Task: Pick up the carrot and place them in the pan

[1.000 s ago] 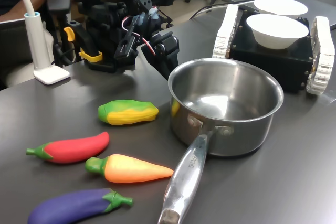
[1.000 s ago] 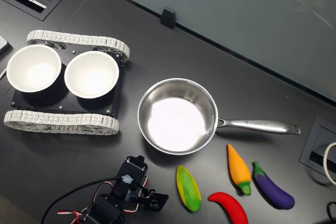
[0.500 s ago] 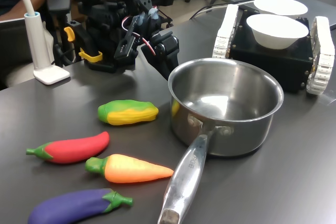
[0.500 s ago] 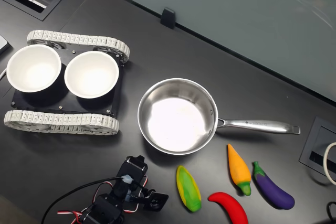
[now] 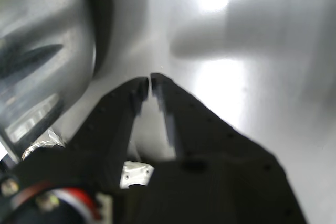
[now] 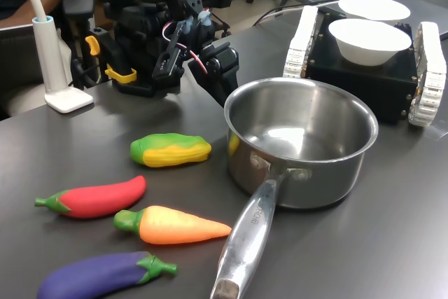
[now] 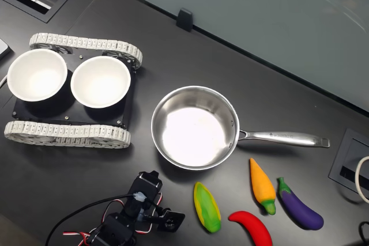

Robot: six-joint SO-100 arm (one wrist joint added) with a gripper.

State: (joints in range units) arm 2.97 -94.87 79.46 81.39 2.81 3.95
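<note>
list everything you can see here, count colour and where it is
carrot: one, orange with green stem end, on the table beside the pan handle
pan: one, shiny steel, mid-table, nothing inside
corn cob: one, yellow and green, at the first exterior view's left of the pan
chili pepper: one, red with green tip, between corn cob and carrot
eggplant: one, purple, nearest the first exterior view's camera
bowls: two, white, on a black tracked base
lamp base: one, white, first exterior view's left
table: one, dark grey
gripper: one, black, shut, low beside the pan, holding nothing
</note>
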